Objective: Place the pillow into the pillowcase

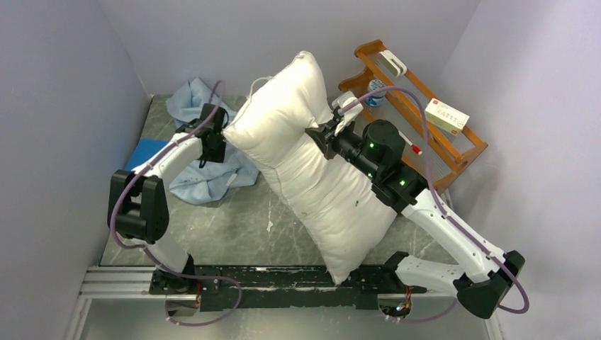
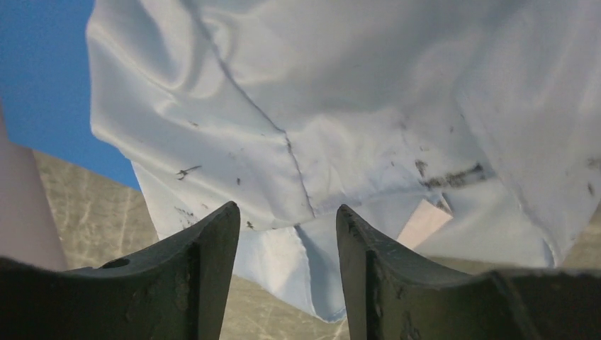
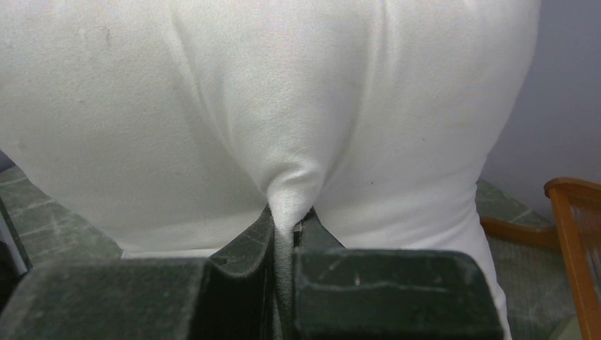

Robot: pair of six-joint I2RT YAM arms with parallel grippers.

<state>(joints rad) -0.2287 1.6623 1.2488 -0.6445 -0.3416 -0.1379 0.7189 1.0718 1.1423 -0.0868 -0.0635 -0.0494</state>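
The white pillow point(image 1: 312, 170) is held up at a slant, its low corner near the arm bases. My right gripper point(image 1: 317, 134) is shut on a pinch of the pillow's cloth point(image 3: 287, 205) at its upper right side, and the pillow point(image 3: 248, 106) fills the right wrist view. The pale blue pillowcase point(image 1: 205, 180) lies crumpled on the table at the left, partly under the pillow. My left gripper point(image 1: 216, 142) is open and empty beside the pillow's left corner. In the left wrist view the gripper point(image 2: 287, 212) hangs over the wrinkled, speckled pillowcase point(image 2: 319, 106).
A bright blue flat mat point(image 1: 145, 152) lies at the left, also in the left wrist view point(image 2: 35, 71). A wooden rack point(image 1: 425, 106) with a white box point(image 1: 446, 115) stands at the back right. Walls close in on both sides.
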